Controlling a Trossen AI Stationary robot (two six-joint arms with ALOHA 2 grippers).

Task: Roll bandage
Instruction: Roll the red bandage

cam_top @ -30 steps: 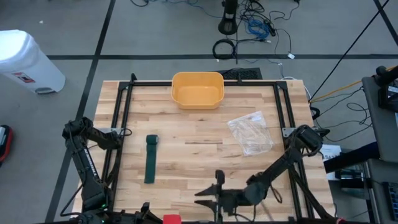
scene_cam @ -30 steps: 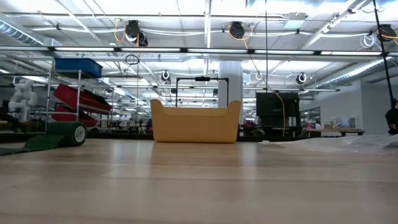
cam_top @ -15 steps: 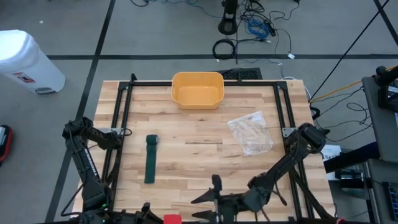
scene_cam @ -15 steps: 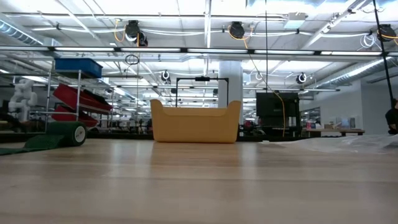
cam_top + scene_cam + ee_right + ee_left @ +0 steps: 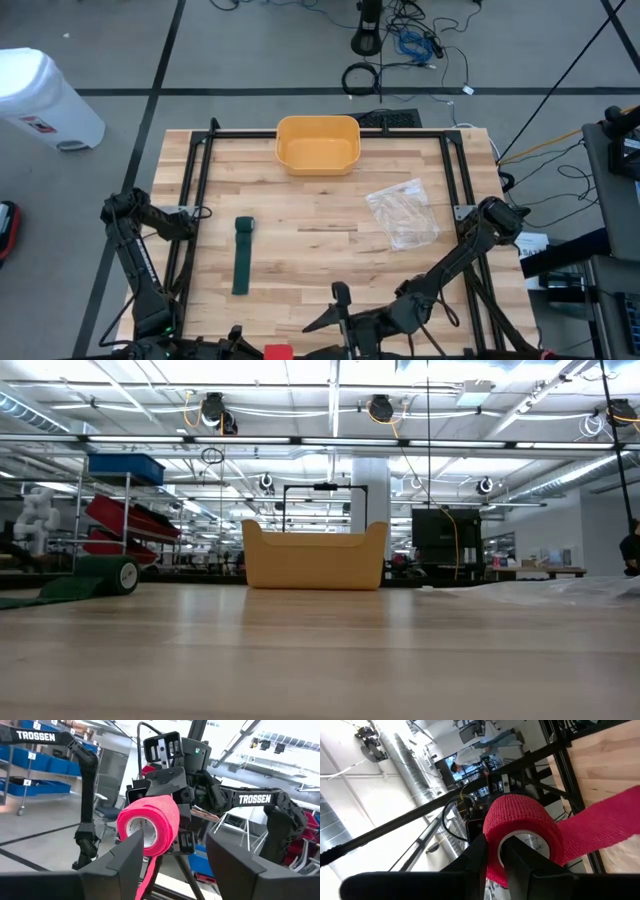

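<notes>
A red bandage roll with a white core is held up off the table past its near edge, with my left gripper shut on it. Its loose tail hangs down. In the high view only a red bit of the roll shows at the bottom edge. My right gripper is open and faces the roll's core end, one finger to each side and just short of it. A green bandage lies flat on the table's left part, its far end rolled up. My left gripper holds the red roll by its wall at one end. One finger seems to sit in the white core and the other outside on the red wrap. The roll is lifted clear, its axis about level, its tail trailing off.
A yellow bin stands at the table's far edge and a clear plastic bag lies on its right part. A black frame runs round the table top.
My right gripper has opened wider. It has risen and shifted a little toward the near left, toward the red roll. My left gripper and the roll have kept still.
</notes>
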